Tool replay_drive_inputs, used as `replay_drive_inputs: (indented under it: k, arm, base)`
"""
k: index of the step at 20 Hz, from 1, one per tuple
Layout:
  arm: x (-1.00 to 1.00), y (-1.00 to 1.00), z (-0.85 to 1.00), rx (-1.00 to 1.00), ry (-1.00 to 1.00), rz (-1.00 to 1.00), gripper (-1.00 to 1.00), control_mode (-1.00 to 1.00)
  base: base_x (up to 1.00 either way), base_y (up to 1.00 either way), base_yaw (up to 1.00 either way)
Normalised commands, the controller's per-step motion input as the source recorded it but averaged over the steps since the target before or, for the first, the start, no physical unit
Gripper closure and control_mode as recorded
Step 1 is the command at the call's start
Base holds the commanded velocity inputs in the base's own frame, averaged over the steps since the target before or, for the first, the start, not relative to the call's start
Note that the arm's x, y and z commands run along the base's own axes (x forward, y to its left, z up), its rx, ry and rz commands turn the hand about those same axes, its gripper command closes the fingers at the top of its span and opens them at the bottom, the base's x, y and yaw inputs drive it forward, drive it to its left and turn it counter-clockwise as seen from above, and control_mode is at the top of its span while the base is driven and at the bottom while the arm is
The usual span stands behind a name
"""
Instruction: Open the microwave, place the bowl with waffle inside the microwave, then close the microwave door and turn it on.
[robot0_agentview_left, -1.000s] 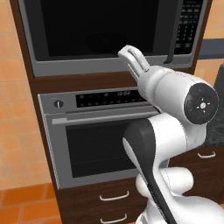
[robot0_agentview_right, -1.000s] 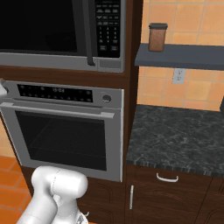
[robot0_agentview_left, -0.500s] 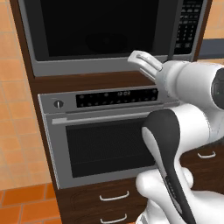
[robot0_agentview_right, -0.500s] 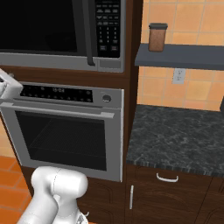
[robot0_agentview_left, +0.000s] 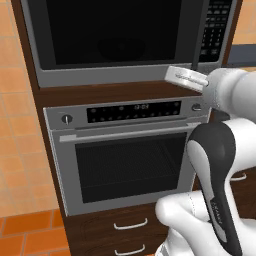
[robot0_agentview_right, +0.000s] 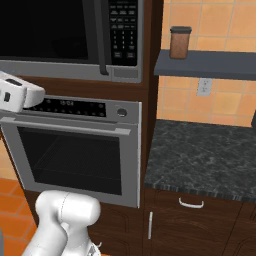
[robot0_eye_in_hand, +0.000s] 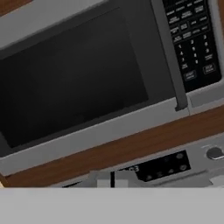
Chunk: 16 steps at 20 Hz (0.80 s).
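Claw (robot0_agentview_left: 176, 75) pressed together, gripping nothing — hangs in front of the wood strip under the microwave (robot0_agentview_left: 125, 40), just below the door's lower right corner. Door (robot0_agentview_left: 112, 37) closed, dark window at 12 o'clock from the oven (robot0_agentview_left: 127, 157); its vertical handle (robot0_agentview_left: 199, 35) next, then keypad (robot0_agentview_left: 216, 27) at 1 o'clock. Right base view: jar (robot0_agentview_right: 180, 42) on shelf (robot0_agentview_right: 210, 64), dark counter (robot0_agentview_right: 205, 155) at 4 o'clock — well apart from the claw.
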Motion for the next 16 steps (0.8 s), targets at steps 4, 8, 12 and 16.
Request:
replay_drive_inputs:
  k: [4,8,12,16]
  arm:
    - [0.06,-0.15,-0.18,-0.19,-0.14,0.04,1.0,-1.0]
    - [0.05,-0.34,-0.11,-0.1,-0.15,0.02,1.0,-1.0]
    - [0.09,-0.35,0.0,-0.01,0.0,0.02,1.0,-1.0]
    - [0.2,-0.39,0.0,-0.04,-0.03,0.02,1.0,-1.0]
  base:
    - [0.0,0.0,0.0]
    - [0.0,0.0,0.0]
    - [0.0,0.0,0.0]
    - [0.0,0.0,0.0]
